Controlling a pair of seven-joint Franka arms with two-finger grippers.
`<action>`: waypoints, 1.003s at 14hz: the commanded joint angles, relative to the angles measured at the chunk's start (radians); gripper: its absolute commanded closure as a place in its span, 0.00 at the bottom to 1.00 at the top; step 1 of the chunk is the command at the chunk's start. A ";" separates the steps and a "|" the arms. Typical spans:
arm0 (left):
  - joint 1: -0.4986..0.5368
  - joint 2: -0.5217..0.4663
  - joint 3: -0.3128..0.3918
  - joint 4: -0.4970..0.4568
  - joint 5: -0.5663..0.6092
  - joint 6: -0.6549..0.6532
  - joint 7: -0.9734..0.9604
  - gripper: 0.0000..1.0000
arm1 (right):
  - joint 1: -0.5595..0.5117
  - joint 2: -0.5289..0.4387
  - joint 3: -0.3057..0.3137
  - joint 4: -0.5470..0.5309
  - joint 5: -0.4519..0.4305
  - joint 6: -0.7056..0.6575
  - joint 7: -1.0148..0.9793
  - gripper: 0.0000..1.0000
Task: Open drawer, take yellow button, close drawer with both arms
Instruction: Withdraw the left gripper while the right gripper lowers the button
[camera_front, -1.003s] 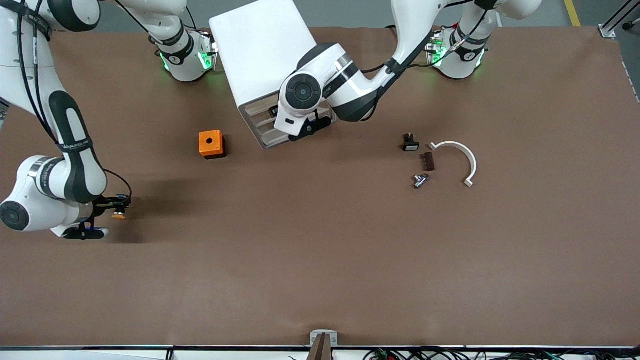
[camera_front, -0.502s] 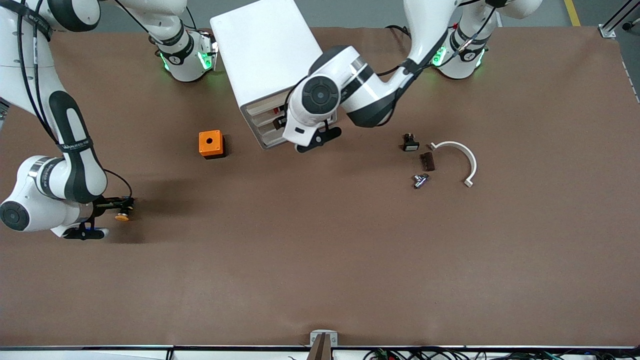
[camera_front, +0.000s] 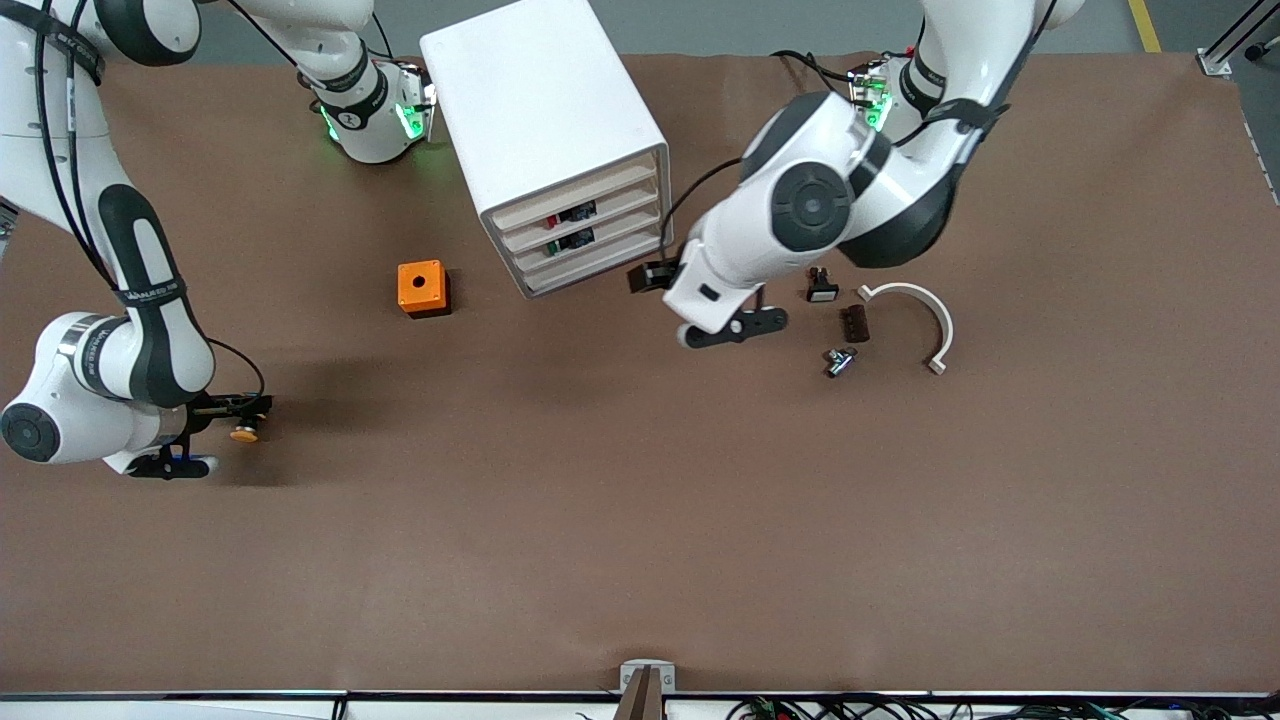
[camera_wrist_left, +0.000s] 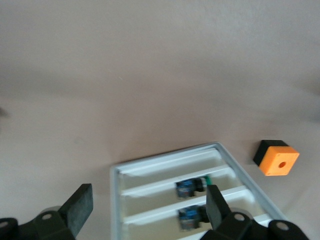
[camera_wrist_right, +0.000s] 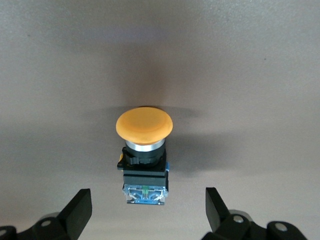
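Observation:
The button (camera_wrist_right: 144, 134), with its orange-yellow cap, black body and blue back part, lies on its side on the brown table near the right arm's end (camera_front: 243, 434). My right gripper (camera_wrist_right: 147, 206) is open low over it, a finger (camera_wrist_right: 80, 207) on each side of the blue back part without touching it. The drawer (camera_front: 572, 191) is the top front of the white cabinet (camera_front: 530, 90) and sits flush with the three fronts below it. My left gripper (camera_front: 646, 277) is open and empty, off the cabinet's front corner; its wrist view looks at the drawer (camera_wrist_left: 170, 164).
An orange box with a round hole (camera_front: 422, 288) stands beside the cabinet. A black button with a white cap (camera_front: 821, 288), a brown block (camera_front: 855, 322), a metal part (camera_front: 840, 360) and a white curved piece (camera_front: 941, 311) lie toward the left arm's end.
My right gripper has opened and let go of the button, which now rests on the table. My left arm has drawn away from the cabinet front, uncovering the drawers.

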 joint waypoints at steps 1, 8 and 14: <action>0.109 -0.190 -0.006 -0.218 0.011 0.007 0.186 0.00 | -0.027 0.012 0.022 0.020 -0.012 -0.005 -0.004 0.00; 0.389 -0.446 -0.006 -0.470 0.099 0.008 0.605 0.00 | 0.000 -0.060 0.032 0.058 -0.009 -0.019 0.010 0.00; 0.605 -0.474 -0.003 -0.439 0.125 -0.013 0.884 0.00 | 0.039 -0.167 0.034 0.055 -0.002 -0.087 0.053 0.00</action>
